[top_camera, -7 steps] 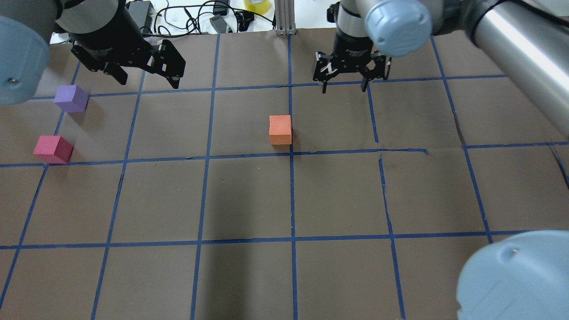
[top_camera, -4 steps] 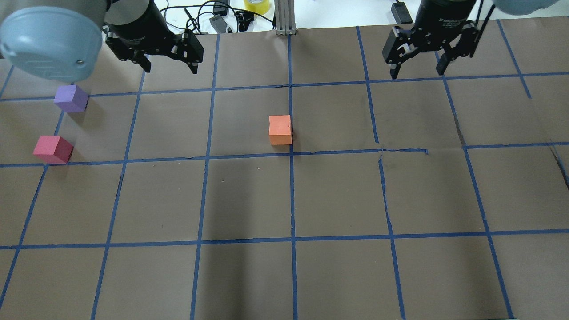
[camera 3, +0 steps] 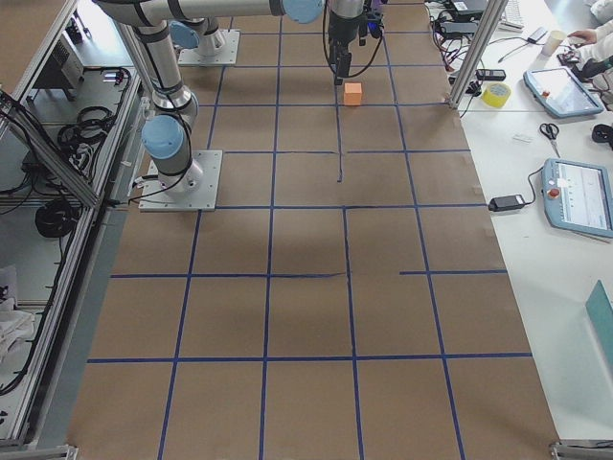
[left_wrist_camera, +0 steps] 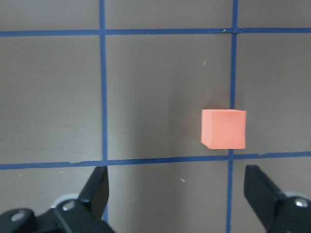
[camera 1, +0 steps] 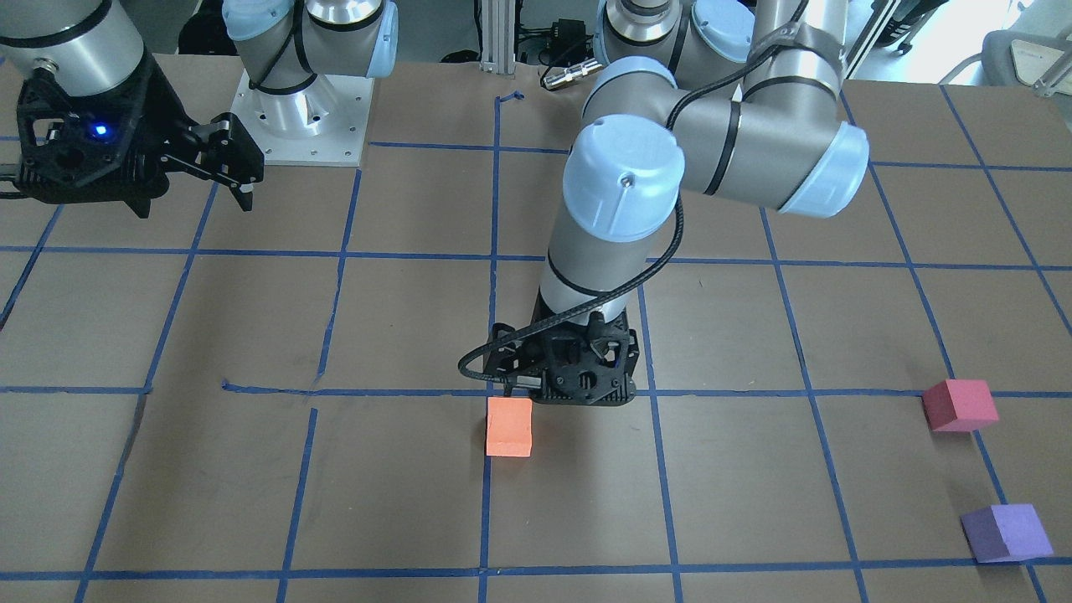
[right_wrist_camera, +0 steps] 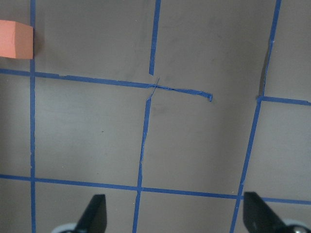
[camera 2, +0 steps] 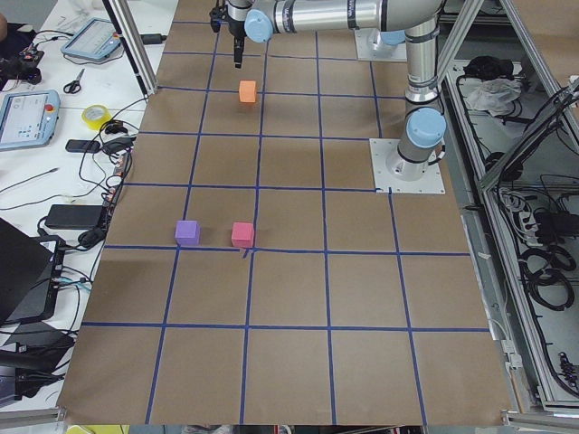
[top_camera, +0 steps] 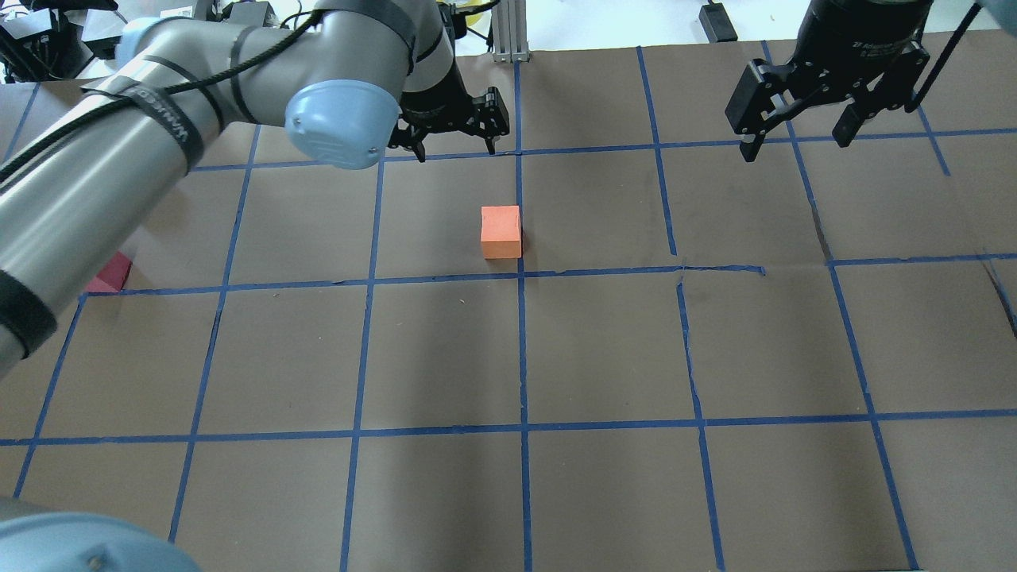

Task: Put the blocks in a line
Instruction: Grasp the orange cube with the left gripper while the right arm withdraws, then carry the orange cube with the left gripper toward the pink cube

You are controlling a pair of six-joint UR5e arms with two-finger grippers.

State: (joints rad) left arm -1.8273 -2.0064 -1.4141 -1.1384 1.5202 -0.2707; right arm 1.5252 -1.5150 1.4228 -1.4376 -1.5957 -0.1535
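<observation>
Orange block (top_camera: 500,231) lies alone with our left gripper (top_camera: 454,151) hanging spread and empty close by it, while the red-pink block (camera 1: 960,405) and purple block (camera 1: 1005,533) sit well to its left and our right gripper (top_camera: 794,148) hangs spread to its right, so we judge no line started.

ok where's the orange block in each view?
Front-facing: orange block lower centre.
Overhead: block upper centre.
Exterior left: block top, left of centre.
Exterior right: block top, right of centre.
Left wrist: block right of centre.
Right wrist: block top-left corner, cropped.
Landmark: tape crossing beside its corner.
</observation>
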